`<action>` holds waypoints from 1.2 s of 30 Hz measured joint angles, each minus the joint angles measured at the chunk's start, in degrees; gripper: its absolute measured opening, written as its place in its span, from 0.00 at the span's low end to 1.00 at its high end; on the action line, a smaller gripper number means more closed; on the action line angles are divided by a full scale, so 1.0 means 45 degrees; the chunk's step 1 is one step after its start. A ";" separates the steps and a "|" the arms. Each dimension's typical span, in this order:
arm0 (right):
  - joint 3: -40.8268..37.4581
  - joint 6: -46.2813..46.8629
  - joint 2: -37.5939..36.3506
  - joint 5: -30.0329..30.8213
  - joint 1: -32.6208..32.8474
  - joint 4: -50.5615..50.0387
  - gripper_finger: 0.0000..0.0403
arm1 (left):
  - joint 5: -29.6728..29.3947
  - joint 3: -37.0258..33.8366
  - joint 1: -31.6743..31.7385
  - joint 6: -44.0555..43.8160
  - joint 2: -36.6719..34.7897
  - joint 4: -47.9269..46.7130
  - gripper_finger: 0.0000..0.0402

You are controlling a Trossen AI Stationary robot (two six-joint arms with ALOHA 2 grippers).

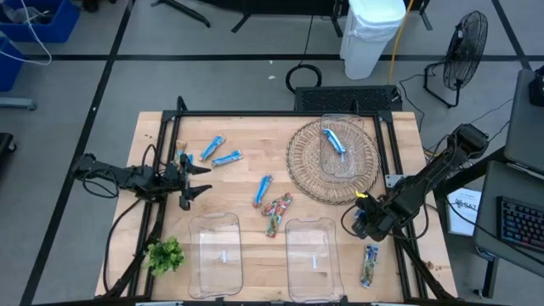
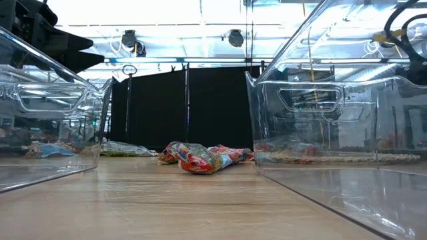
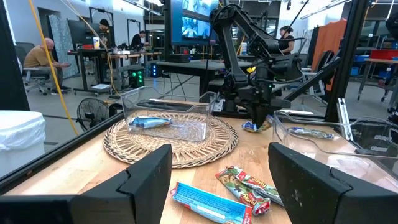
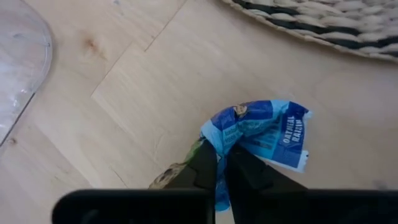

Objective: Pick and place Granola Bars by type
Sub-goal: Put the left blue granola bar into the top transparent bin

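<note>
The right gripper [image 4: 221, 163] is clamped on a crumpled blue-wrapped granola bar [image 4: 264, 134], low over the wooden table [image 4: 124, 93] just beside the round woven wicker mat [image 1: 333, 160], seemingly barely lifted. The left gripper [image 1: 197, 180], fingers spread apart, waits far across from that mat.

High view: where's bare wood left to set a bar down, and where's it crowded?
Bare wood lies between the two blue bars and the woven mat, and left of the left clear bin, above the green sprig. It is crowded mid-table around the multicoloured bars and beside the right gripper, shut on a blue bar near the mat's edge.
</note>
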 joint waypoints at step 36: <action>0.0015 -0.7214 -0.4334 0.1364 -0.0005 0.3770 0.01 | 0.0000 0.0000 -0.0002 0.0000 0.0002 0.0000 0.66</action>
